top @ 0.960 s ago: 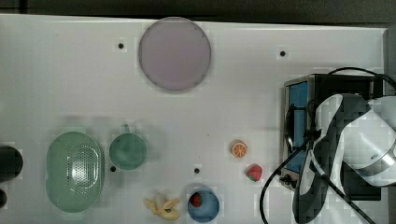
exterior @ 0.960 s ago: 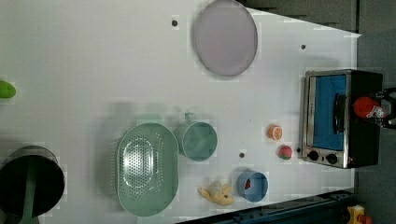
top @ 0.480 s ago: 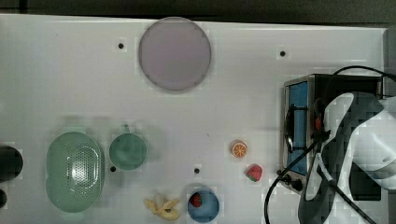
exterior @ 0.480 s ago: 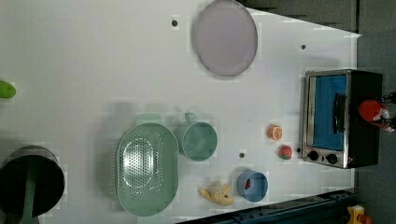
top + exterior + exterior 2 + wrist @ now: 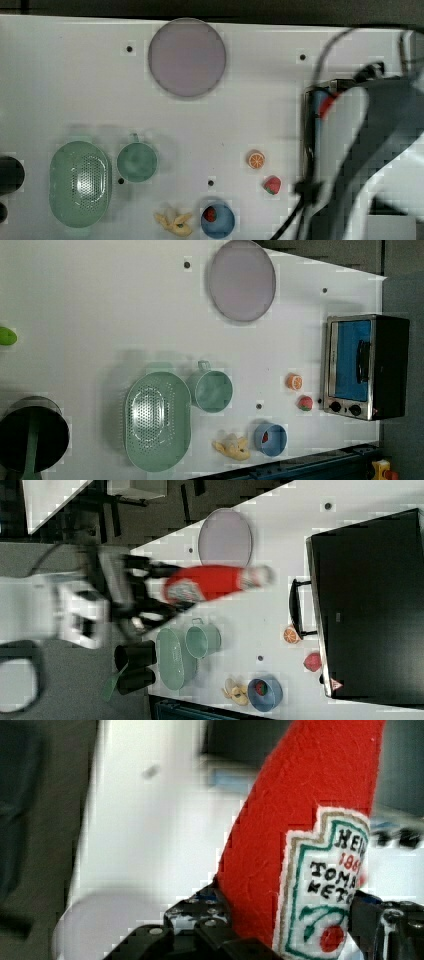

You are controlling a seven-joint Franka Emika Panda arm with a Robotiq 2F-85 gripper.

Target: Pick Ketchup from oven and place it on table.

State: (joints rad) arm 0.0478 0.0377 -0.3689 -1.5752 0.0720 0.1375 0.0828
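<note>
My fingers [image 5: 280, 940] are closed around the ketchup [image 5: 305, 835] at its label end, one on each side of the bottle, and they stand fairly wide because the bottle is thick. In the wrist view the red body and the white label are between them. In the right view my fingers [image 5: 155, 597] carry the ketchup [image 5: 210, 582] in the air above the counter [image 5: 270, 545], lying nearly level, with its white cap pointing toward the oven [image 5: 367, 605] but apart from it. The bottle is outside the oven and it touches no surface. In the left view the oven [image 5: 367, 367] stands at the left view's right, with its blue glass door facing the counter [image 5: 100, 315]. Just beside the oven front lie an orange slice [image 5: 294, 381] and a strawberry [image 5: 305, 403]. The round plate [image 5: 242, 280] is well apart from them.
</note>
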